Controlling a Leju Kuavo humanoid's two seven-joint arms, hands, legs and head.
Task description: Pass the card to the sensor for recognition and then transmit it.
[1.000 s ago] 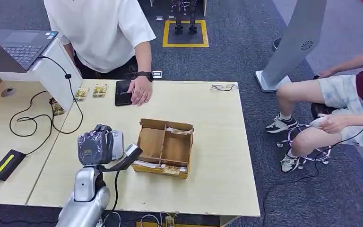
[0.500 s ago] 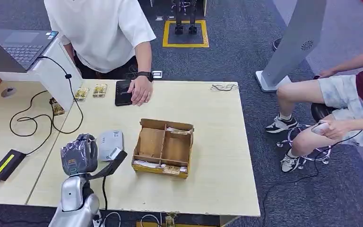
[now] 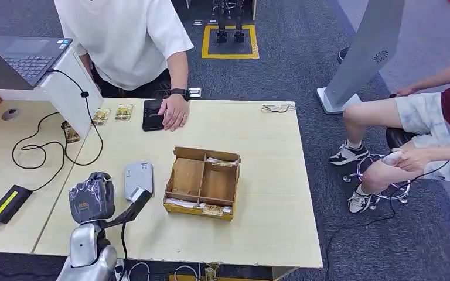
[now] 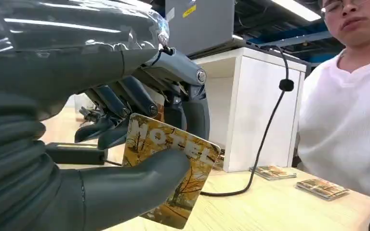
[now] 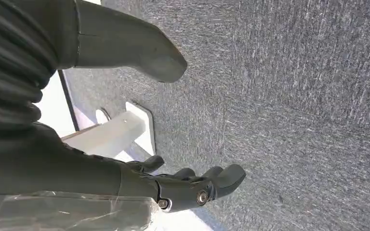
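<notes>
My left hand (image 3: 92,198) hovers above the table's near left part, just left of the grey sensor pad (image 3: 137,176). Between its thumb and fingers it pinches a yellow card (image 4: 173,175) printed with autumn trees and the word HOTEL; the same card (image 3: 83,205) is hidden in the head view. The sensor pad lies flat on the table, left of the cardboard box (image 3: 203,182). My right hand (image 5: 192,185) hangs over grey carpet with its fingers apart and nothing in it.
A person in a white shirt sits at the far edge, one hand (image 3: 174,112) resting on a black tablet (image 3: 152,114). More cards (image 3: 123,111) lie beside it. A laptop (image 3: 26,57), cables and a black power brick (image 3: 9,203) sit to the left. Another person sits at the right.
My left hand has moved left and toward the near edge with the card, coming off the sensor pad, which now lies uncovered.
</notes>
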